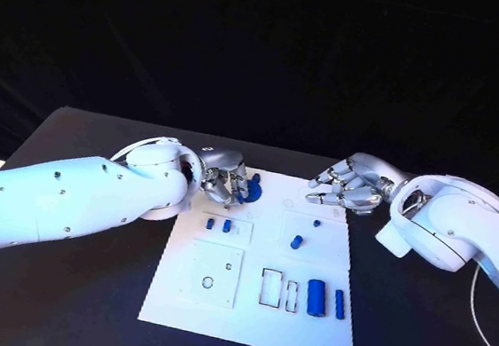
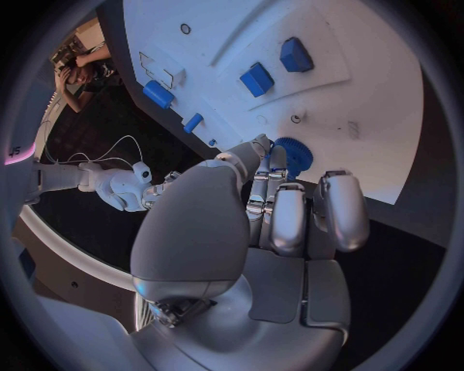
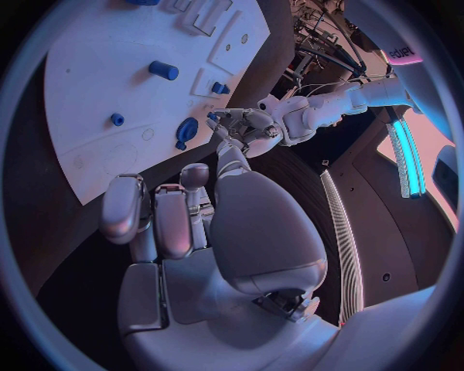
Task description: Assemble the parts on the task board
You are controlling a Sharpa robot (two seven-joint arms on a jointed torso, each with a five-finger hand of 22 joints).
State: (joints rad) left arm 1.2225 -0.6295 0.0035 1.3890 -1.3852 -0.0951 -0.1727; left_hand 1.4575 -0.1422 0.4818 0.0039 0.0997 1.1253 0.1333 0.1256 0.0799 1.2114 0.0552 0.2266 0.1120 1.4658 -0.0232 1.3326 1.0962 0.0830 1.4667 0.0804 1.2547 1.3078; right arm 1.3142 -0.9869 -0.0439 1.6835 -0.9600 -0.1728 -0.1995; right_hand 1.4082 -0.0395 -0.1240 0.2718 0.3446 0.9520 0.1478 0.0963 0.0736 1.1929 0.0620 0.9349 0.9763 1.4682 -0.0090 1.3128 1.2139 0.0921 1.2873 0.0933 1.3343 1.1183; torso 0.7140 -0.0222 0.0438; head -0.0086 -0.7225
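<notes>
At the board's (image 1: pixel 254 318) far left corner my left hand (image 1: pixel 224 182) has its fingers closed around a small blue piece beside a blue gear (image 2: pixel 291 154), a flat toothed disc lying on the white surface. I judge it light, rigid and rather slick, best pinched across the rim. My right hand (image 1: pixel 348 188) hovers by the far right edge, fingers curled, holding nothing.
</notes>
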